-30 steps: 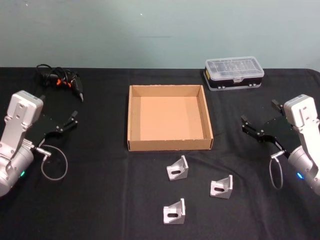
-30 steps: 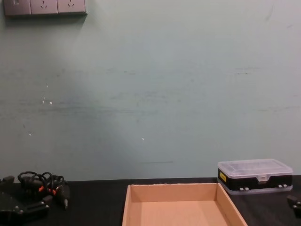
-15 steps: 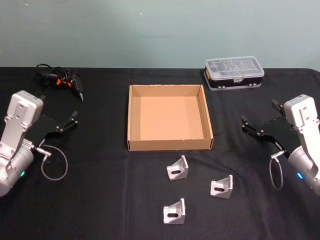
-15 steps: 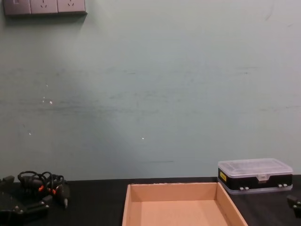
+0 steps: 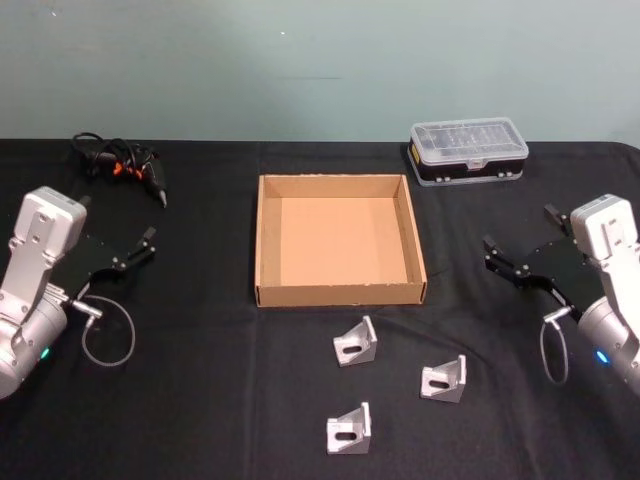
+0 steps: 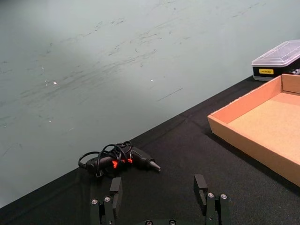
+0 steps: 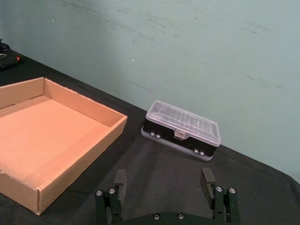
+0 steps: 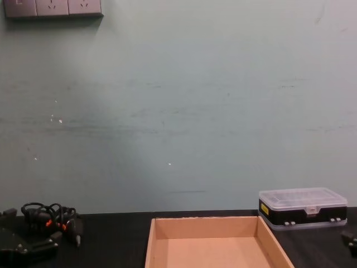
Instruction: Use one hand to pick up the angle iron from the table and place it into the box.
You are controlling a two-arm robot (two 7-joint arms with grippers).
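Note:
Three silver angle irons lie on the black table (image 5: 200, 400) in front of the box: one (image 5: 355, 342) nearest it, one (image 5: 443, 378) to the right, one (image 5: 348, 428) closest to me. The tan cardboard box (image 5: 262, 240) (image 8: 152, 245) (image 6: 243, 140) (image 7: 84, 154) stands empty at the table's middle. My left gripper (image 5: 116, 222) (image 6: 158, 187) hovers open far left of the box, holding nothing. At the far right my right gripper (image 5: 516, 228) (image 7: 163, 180) is open and empty too.
A clear-lidded plastic case (image 5: 468, 150) (image 7: 182, 129) (image 8: 301, 207) sits behind the box to the right. A tangle of black cables with red marks (image 5: 118, 162) (image 6: 117, 158) (image 8: 53, 215) lies at the back left. A wall rises behind the table.
The head view has shifted slightly, so everything sits a little lower in it. Both arms, the box and the angle irons keep their places.

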